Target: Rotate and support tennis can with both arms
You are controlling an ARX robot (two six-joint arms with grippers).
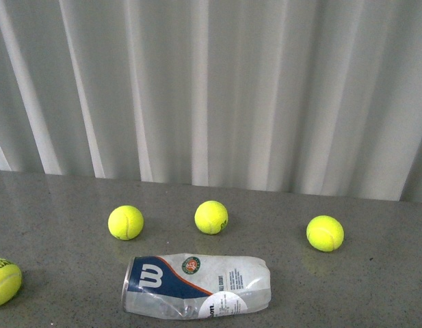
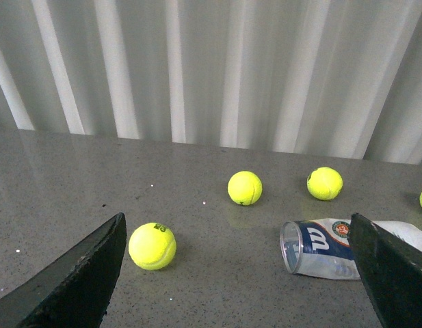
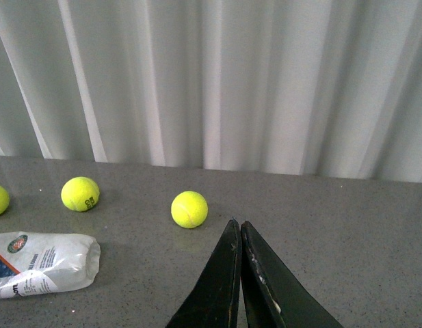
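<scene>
The tennis can [image 1: 197,285] lies on its side on the grey table near the front edge, crumpled, open mouth to the left, blue "W" label up. It also shows in the left wrist view [image 2: 327,248] and in the right wrist view [image 3: 43,263]. Neither arm shows in the front view. My left gripper [image 2: 238,239] is open, its black fingers [image 2: 81,280] spread wide above the table, the can beside the other finger. My right gripper [image 3: 239,224] is shut and empty, well off from the can's closed end.
Several yellow-green tennis balls lie loose: three in a row behind the can [image 1: 126,222] [image 1: 211,216] [image 1: 325,233] and one at the front left [image 1: 4,281]. A white corrugated wall [image 1: 211,89] closes the table's far side.
</scene>
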